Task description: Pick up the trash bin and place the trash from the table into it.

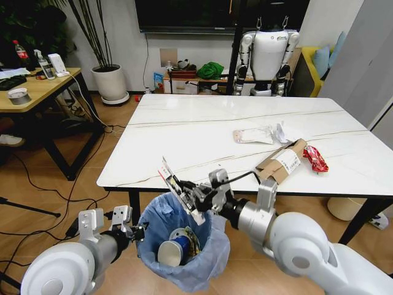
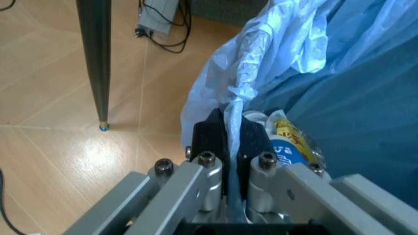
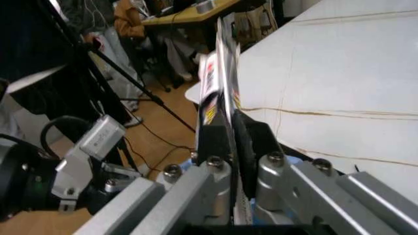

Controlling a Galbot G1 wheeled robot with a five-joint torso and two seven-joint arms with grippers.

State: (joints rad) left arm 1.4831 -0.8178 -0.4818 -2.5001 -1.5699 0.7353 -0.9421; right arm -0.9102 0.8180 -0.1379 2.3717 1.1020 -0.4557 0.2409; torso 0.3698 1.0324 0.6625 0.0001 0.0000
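The trash bin (image 1: 184, 249), lined with a crinkled blue bag, hangs just in front of the table's (image 1: 202, 141) near edge. My left gripper (image 1: 132, 232) is shut on the bag's rim (image 2: 233, 110). A blue-banded cup (image 1: 172, 251) and a yellow scrap (image 2: 290, 137) lie inside. Over the bin's mouth, my right gripper (image 1: 191, 195) is shut on a flat printed wrapper (image 1: 177, 186) (image 3: 219, 83), held on edge. On the table to the right lie a clear wrapper (image 1: 253, 136), white tissue (image 1: 281, 132), a cardboard box (image 1: 282, 161) and a red wrapper (image 1: 315, 158).
A wooden desk (image 1: 37, 89) stands at the left with cables on the floor beside it. A potted plant (image 1: 110, 83) and a parked humanoid robot (image 1: 267, 55) stand behind the table. A black table leg (image 2: 98, 63) is close to the bin.
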